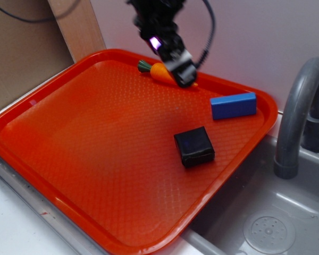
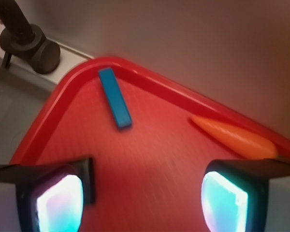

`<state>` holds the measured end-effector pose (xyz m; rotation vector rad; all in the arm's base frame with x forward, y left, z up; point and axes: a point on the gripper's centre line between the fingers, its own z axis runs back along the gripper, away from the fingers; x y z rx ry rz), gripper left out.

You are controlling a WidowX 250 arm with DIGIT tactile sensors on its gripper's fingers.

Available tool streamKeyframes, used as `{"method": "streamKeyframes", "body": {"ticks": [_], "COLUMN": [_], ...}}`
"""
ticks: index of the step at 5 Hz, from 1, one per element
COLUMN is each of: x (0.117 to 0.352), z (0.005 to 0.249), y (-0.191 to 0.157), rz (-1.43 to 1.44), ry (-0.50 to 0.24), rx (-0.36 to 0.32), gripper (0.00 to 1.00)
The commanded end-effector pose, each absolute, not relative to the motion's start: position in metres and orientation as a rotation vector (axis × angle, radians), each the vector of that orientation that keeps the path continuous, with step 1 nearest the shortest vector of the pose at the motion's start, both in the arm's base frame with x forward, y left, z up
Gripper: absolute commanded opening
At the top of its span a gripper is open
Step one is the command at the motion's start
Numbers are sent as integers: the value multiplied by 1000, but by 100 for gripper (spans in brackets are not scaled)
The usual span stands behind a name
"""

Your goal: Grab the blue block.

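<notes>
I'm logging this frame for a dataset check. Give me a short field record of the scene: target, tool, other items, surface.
target: blue block, standing on its long edge near the tray's far right corner, untouched
tool: tool open, empty, above the tray near the carrot
other items: carrot; black block
surface: red tray beside a grey sink
</notes>
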<state>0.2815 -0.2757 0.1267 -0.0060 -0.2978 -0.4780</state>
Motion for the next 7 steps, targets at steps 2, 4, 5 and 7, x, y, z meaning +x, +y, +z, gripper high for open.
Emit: {"method": "streamKeyframes", "body": {"ticks": [2,4,5,7], "x": [319,337,340,329], "z": [89,53,47,46], "y": [-315,-313,-320,-326], "rz": [-533,-539,-594,-609], "ry": [-413,-369,-355,-355], "rx": [-64,-38,-49,-35], "gripper": [100,100,72,0]}}
